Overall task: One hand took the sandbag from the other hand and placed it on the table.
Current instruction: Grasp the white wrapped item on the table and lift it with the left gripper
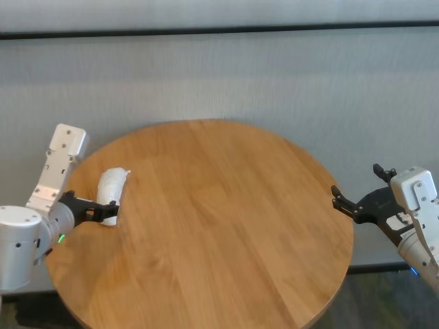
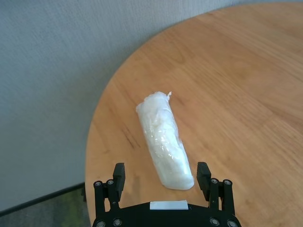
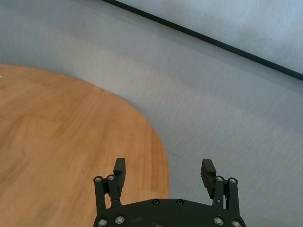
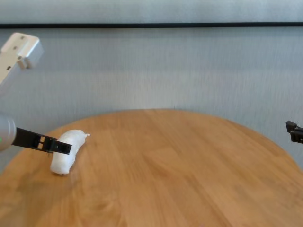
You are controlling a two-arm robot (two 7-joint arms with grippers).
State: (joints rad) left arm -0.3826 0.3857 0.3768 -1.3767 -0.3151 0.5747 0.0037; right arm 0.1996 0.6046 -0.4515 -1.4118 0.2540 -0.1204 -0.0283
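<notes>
Behind my table [image 1: 226,226] there is a gray wall [image 1: 219,75] with a dark line [image 1: 219,30] running along it near the top. Nothing sits between my two hands, only bare wood.

My left hand [image 1: 106,212] is at about nine o'clock on the table, near the edge. It reaches in low and slanting down, pointing toward the middle. A green light [image 1: 61,238] glows on its wrist. Its fingers [image 2: 118,173] are spread wide, one on each side of the near end of the bag [image 1: 111,190]. I cannot tell if they touch it. They are not squeezing it.

My right hand [image 1: 341,198] waits at about three o'clock, just past the table edge, in the air. It points in toward the table. Its fingers [image 3: 120,169] are spread wide too and hold nothing. A bit of blue light [image 1: 413,271] shows under its wrist.

The bag lies flat on the wood at about nine o'clock. It is white, long and lumpy, like a fat sausage. It has a tiny twisted tip [image 2: 168,94] at the end far from my left hand.
</notes>
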